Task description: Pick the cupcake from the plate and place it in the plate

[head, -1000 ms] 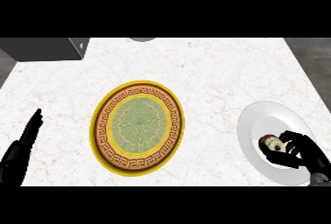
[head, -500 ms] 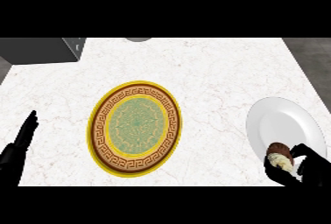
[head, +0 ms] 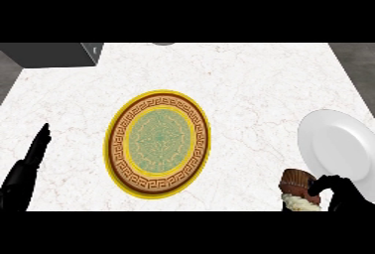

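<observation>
Cupcake (head: 299, 192) position: lower right of the head view, off the white plate (head: 344, 149) and just beside that plate's lower left rim, over the marble counter (head: 242, 79). The cupcake is tilted on its side, with the brown ribbed wrapper pointing up and to the left and the pale frosting pointing down toward the view's lower edge.

Right hand (head: 341, 192) state: fingers curled round the cupcake from its right side, clamped on it. The black fingers cover part of the wrapper's right edge. Whether the cupcake touches the counter or is held clear of it cannot be told from this view.

White plate: plain, with nothing on it, at the right edge of the view and partly cut off by that edge.

Patterned plate (head: 157, 143): yellow rim, brown key-pattern band, green ornamented centre. It lies near the middle of the counter, well apart from the cupcake and from both hands. Nothing rests on it.

Left hand (head: 26, 166) state: open, fingers straight and together, pointing up, resting at the lower left edge of the view. It holds nothing and is clear of the patterned plate.
</observation>
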Available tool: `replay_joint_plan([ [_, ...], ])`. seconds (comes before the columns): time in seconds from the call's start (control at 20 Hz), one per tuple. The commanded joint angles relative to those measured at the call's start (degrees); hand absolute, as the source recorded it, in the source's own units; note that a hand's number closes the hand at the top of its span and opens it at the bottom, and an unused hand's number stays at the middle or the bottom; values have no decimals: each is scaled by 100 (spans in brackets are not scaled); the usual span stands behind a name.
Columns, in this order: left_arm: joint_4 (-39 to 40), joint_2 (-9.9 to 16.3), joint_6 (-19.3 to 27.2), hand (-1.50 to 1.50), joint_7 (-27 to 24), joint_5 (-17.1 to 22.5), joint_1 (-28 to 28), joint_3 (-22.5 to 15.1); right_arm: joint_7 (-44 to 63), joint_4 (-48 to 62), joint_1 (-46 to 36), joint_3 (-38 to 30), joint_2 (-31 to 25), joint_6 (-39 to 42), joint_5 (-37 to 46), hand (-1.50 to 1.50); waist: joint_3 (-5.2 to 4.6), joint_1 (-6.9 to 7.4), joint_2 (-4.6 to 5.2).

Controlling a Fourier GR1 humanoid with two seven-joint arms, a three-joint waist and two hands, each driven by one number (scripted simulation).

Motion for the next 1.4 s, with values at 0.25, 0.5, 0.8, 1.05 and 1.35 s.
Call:
replay_joint_plan([
  [0.25,94,-118,24,0,-89,-105,-186,-143,1653,-336,-1325,2814,1031,1617,2209,150,23,283,81],
  [0.5,-9,-160,-3,0,114,-224,-328,-308,3068,555,-2994,2859,1032,1794,1482,150,31,395,118],
  [0.8,-28,83,-312,0,231,25,-578,-139,3586,1515,-3973,2307,1035,1302,363,150,36,523,147],
  [1.05,179,-98,-181,0,172,-134,-646,-294,3513,2679,-4837,1617,1043,1058,-782,150,39,543,174],
  [1.35,238,-99,-124,0,40,-194,-609,-267,3398,4304,-5588,1420,1046,152,-1659,150,45,620,173],
])
